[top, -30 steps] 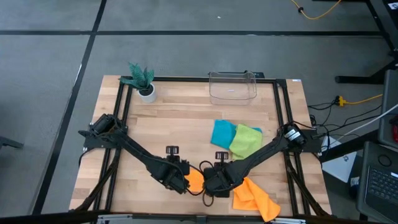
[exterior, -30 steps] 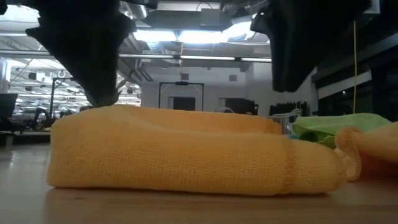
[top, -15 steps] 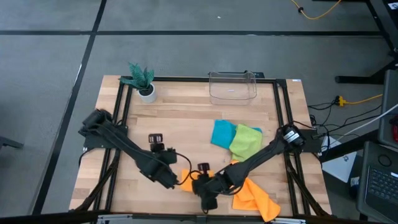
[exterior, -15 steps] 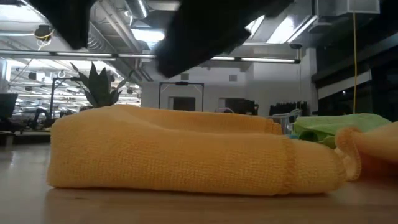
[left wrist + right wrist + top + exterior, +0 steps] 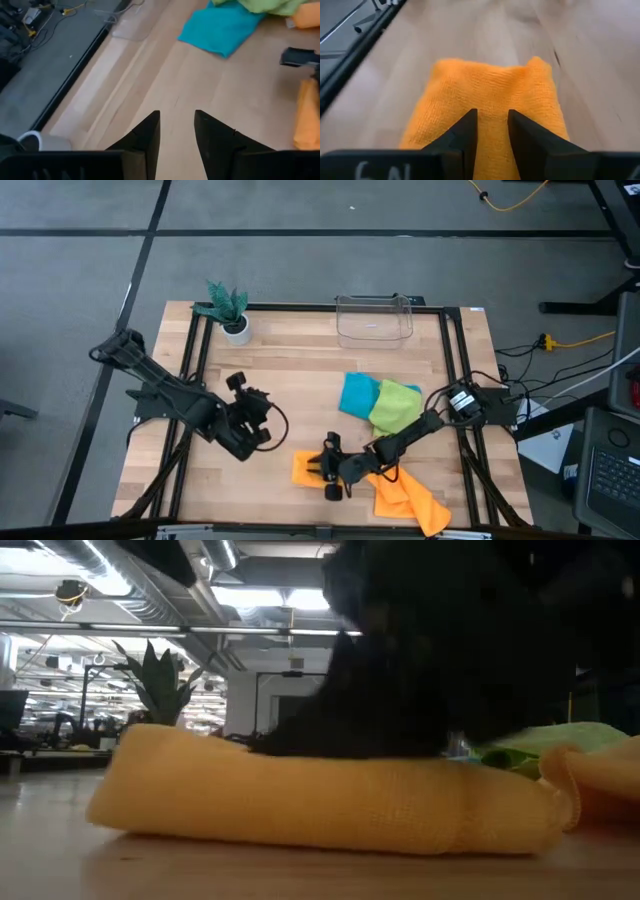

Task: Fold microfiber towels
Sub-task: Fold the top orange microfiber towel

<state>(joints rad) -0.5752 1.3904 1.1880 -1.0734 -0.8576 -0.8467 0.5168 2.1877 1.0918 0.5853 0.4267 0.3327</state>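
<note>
High view, right hand (image 5: 322,467) fingers apart over folded orange towel (image 5: 305,468), left hand (image 5: 262,402) apart, no legible writing.

orange towels (image 5: 310,467) – 2 | teal towel (image 5: 357,393) – 1 | green towel (image 5: 395,405) – 1 | bin (image 5: 374,320) – 1 | plant (image 5: 228,308) – 1

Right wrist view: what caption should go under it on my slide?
The right gripper presses its fingers onto the folded orange towel on the wooden table.

Left gripper (image 5: 262,417) pulled back off folded orange towel (image 5: 306,467) — right gripper (image 5: 322,468) now lying across it.
</note>
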